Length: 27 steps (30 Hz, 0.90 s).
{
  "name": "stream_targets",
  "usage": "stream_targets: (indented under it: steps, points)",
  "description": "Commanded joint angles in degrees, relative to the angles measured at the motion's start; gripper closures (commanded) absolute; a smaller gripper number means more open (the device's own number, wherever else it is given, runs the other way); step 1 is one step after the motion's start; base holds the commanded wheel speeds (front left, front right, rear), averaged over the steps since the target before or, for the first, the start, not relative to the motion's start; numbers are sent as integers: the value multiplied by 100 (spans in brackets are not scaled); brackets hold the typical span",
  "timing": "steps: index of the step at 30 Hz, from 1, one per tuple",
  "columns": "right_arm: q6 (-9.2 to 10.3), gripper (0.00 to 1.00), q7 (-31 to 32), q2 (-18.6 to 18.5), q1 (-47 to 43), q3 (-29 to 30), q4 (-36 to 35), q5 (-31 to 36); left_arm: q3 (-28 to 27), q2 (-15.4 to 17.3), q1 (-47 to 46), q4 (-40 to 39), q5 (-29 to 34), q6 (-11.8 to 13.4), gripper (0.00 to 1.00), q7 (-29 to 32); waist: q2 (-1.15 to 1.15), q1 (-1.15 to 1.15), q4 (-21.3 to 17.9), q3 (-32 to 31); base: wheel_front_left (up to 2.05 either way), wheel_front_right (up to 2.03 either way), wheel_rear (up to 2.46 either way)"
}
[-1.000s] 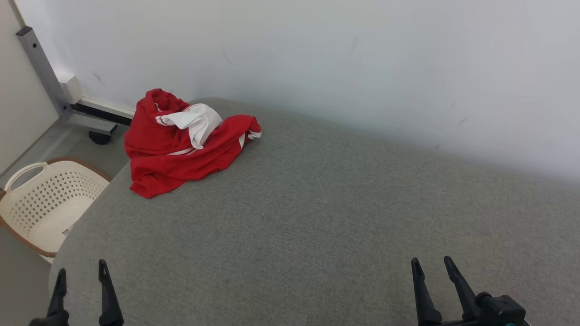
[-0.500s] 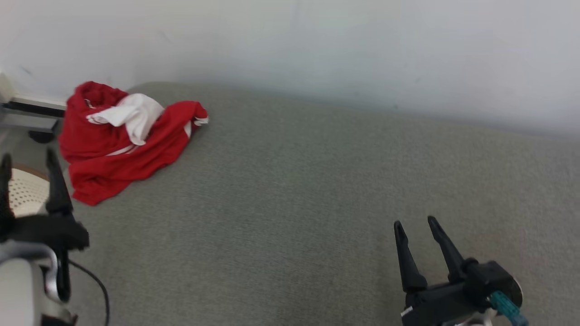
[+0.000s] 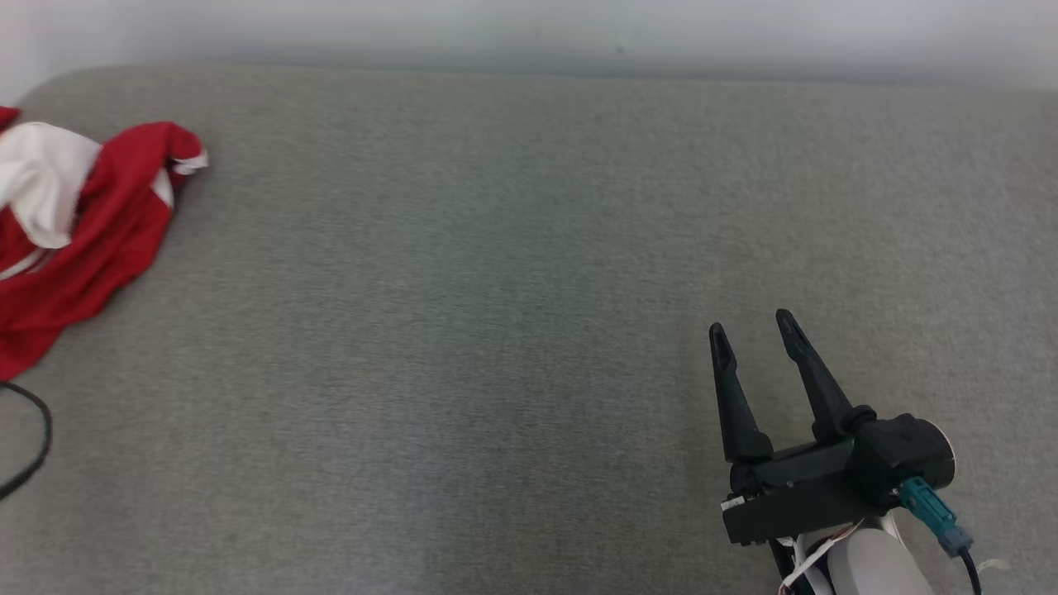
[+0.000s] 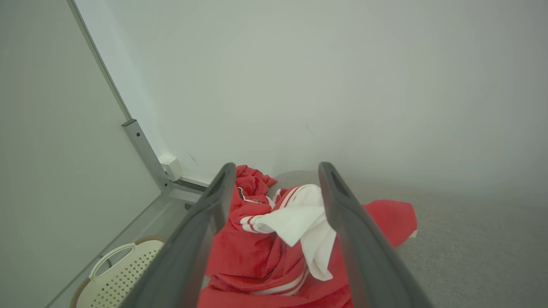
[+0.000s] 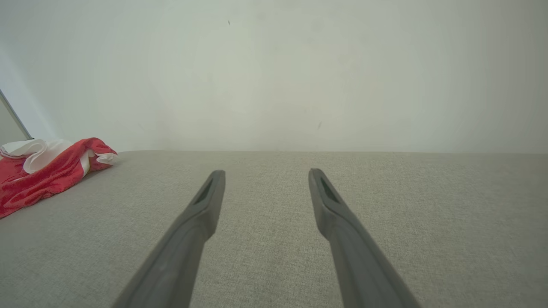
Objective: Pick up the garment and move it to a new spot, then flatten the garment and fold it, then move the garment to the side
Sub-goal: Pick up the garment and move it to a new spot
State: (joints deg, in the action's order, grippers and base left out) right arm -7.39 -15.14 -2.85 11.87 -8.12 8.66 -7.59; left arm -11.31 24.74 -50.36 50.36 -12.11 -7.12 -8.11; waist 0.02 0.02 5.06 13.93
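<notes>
The garment [image 3: 91, 240] is a crumpled red and white heap at the far left of the grey cushioned surface [image 3: 496, 289]. In the left wrist view the same garment [image 4: 274, 252] lies just beyond my left gripper [image 4: 277, 169], whose fingers stand open and frame it without touching. My right gripper [image 3: 750, 328] hovers open over the surface at the lower right, far from the garment [image 5: 47, 171]. In the right wrist view, the right gripper [image 5: 266, 174] has nothing between its fingers.
A pale wall [image 3: 529, 33] runs along the far edge of the surface. A cream perforated basket [image 4: 115, 273] sits on the floor to the left, below a grey metal frame leg [image 4: 145, 149]. A black cable [image 3: 33, 438] loops at the left edge.
The head camera has swung right and down, so the garment has slid to the left edge. The left gripper has left the head view. The right gripper has risen further up the picture.
</notes>
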Motion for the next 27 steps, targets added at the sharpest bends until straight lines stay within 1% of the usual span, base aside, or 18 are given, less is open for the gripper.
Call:
stream_targets:
  steps: [1, 11, 13, 16, 21, 23, 25, 27]
  points:
    - [-19, 0, -10, -6, 93, 4, -1, 26, 5, 66, -129, 74, 27, -20, 0, -5, -2, -2, -515, 511, 0, 0, 0]
    - [-19, 0, -10, -5, 260, 109, -25, 167, 145, 536, -744, 1243, -18, -36, 0, 523, -2, -2, -798, 824, 0, 0, 0]
    - [-19, 0, -10, -4, 319, 122, -61, 206, 213, 681, -890, 1542, 48, 53, 0, 705, -2, -2, -887, 979, 0, 0, 0]
    - [-19, 0, -10, -5, 348, 156, -109, 242, 275, 795, -1059, 1833, 93, 112, 0, 949, -2, -2, -965, 1138, 0, 0, 0]
    - [-19, 0, -10, -4, 313, 173, -172, 299, 299, 837, -1189, 2139, 42, 254, 0, 1387, -2, -2, -1023, 1279, 0, 0, 0]
    - [-19, 0, -10, -5, 317, 167, -178, 297, 286, 845, -1193, 2215, 11, 371, 0, 1578, -2, -2, -1038, 1291, 0, 0, 0]
    - [-19, 0, -10, -5, 340, 155, -183, 312, 299, 878, -1155, 2247, 24, 487, 0, 1626, -2, -2, -1054, 1292, 0, 0, 0]
    - [-19, 0, -10, -4, 354, 149, -189, 326, 321, 882, -1107, 2269, 26, 548, 0, 1601, -2, -2, -1055, 1284, 0, 0, 0]
